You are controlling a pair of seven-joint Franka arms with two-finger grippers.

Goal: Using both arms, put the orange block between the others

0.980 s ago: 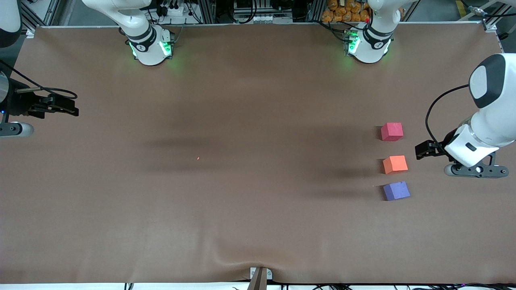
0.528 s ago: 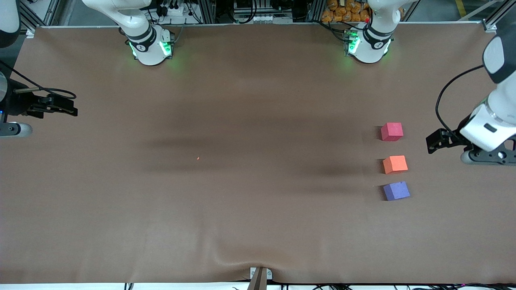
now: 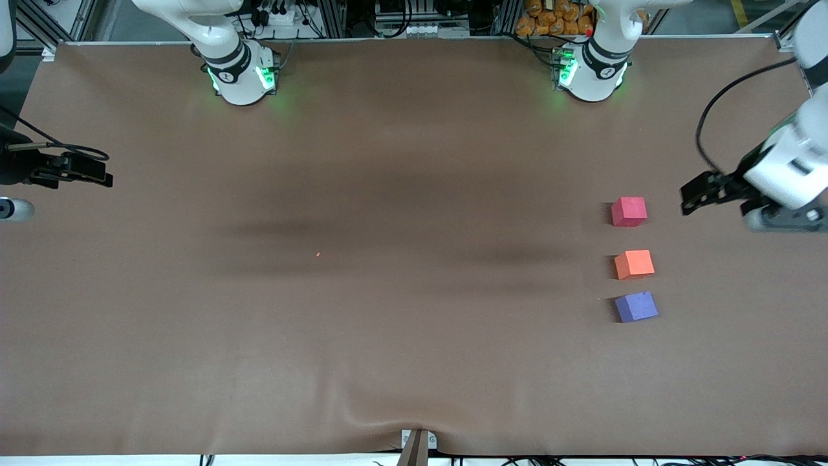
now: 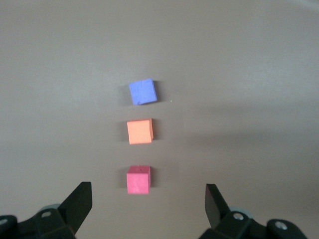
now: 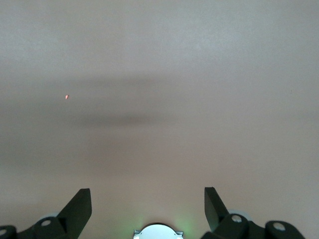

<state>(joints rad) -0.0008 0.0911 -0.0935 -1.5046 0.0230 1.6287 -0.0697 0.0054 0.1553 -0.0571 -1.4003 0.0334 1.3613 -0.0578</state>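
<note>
Three cubes stand in a row toward the left arm's end of the table: the orange block sits between the others, one farther from the front camera, one nearer.

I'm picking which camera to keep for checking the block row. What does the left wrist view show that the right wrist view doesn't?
Only the left wrist view shows the three cubes in a row: the purple cube, the orange block between the others, and the pinkish-red cube. Only the right wrist view shows a tiny orange speck and a green-lit arm base. Both show the brown table cover and their own gripper open and empty: the left gripper, the right gripper.
</note>
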